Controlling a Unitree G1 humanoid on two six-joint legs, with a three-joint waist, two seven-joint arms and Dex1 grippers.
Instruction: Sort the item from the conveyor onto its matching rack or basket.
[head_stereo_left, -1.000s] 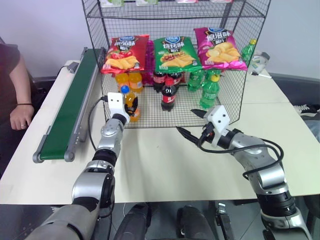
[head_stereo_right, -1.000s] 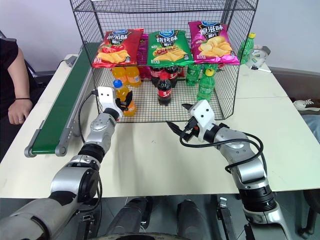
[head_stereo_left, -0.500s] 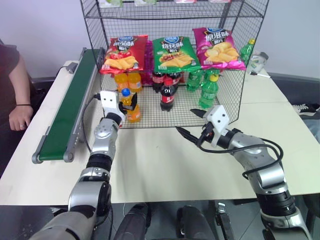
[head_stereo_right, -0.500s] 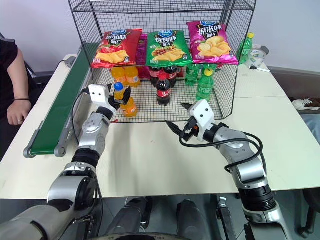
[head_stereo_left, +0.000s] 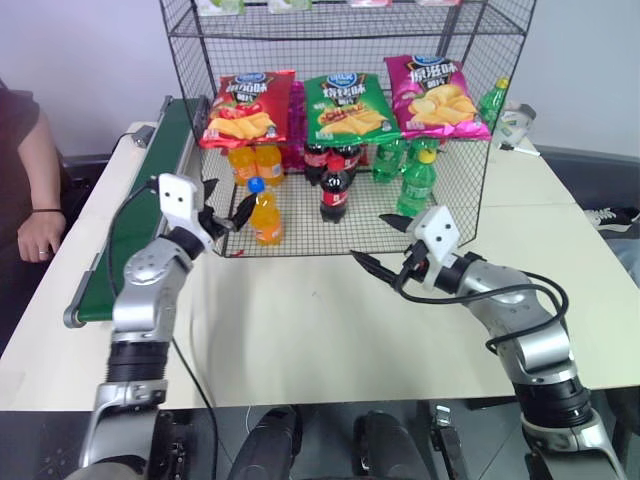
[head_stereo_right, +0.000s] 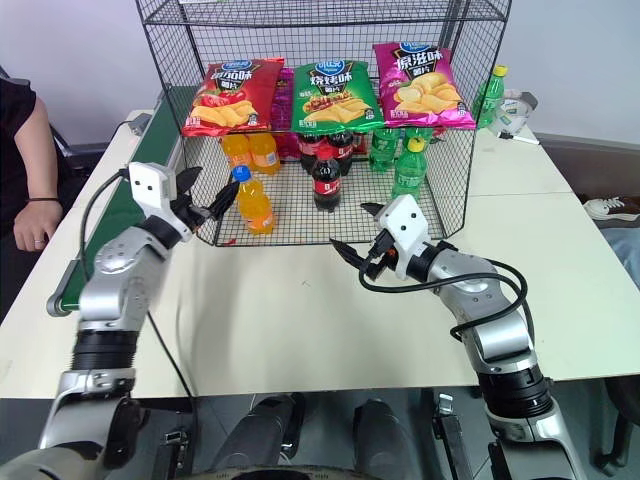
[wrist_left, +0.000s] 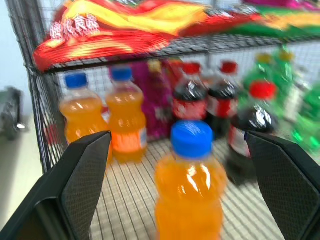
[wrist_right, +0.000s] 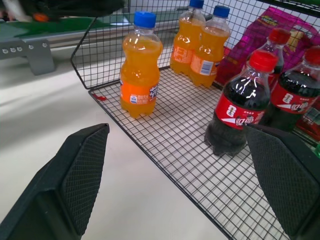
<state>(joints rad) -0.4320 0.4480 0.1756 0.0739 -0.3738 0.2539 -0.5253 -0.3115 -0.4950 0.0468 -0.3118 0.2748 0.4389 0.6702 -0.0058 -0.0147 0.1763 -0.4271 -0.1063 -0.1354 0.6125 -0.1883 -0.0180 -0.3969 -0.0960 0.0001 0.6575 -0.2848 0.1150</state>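
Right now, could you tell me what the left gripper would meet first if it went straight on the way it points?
Most likely the orange soda bottle standing at the front of the wire rack's bottom tier. The open left gripper frames it dead centre between its fingers, though depth is hard to judge.

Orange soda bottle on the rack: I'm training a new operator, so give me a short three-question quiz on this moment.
1. True or false: the small clear orange soda bottle with a blue cap stands upright on the tall black wire-mesh rack.
2. The left gripper is: A) shut on the bottle, B) open and apart from it.
3. What drink sits in the red-capped bottle beside it?

Key: 1 true; 2 B; 3 dark cola.
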